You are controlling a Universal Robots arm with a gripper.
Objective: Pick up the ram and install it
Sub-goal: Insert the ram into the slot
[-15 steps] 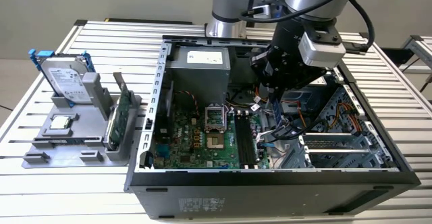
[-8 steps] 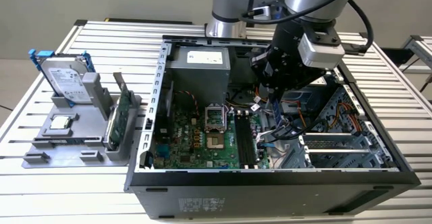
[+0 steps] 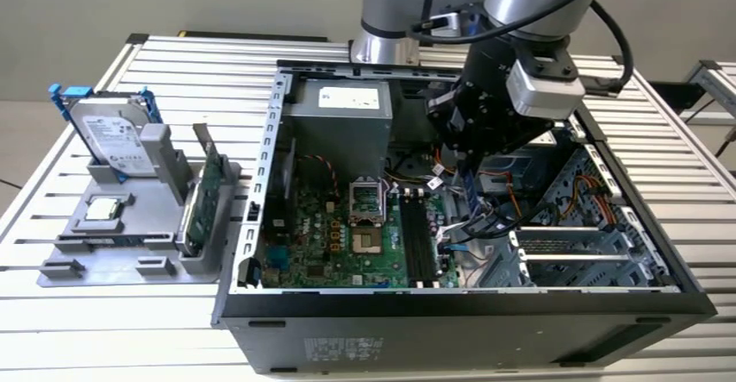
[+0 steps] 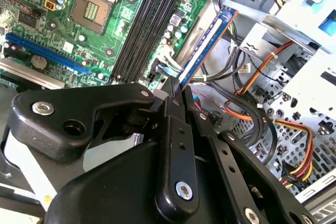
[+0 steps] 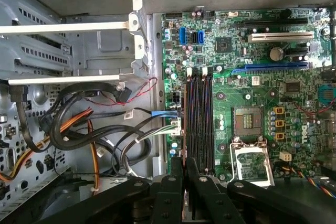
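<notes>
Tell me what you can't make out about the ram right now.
1. The ram's held end: second wrist view, covered by the gripper.
2. Its flat face: first wrist view, seen edge-on.
3. Its height above the slots: neither wrist view settles it.

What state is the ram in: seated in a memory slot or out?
Out: the claw grips the ram, held beside the memory slots, not in them.
</notes>
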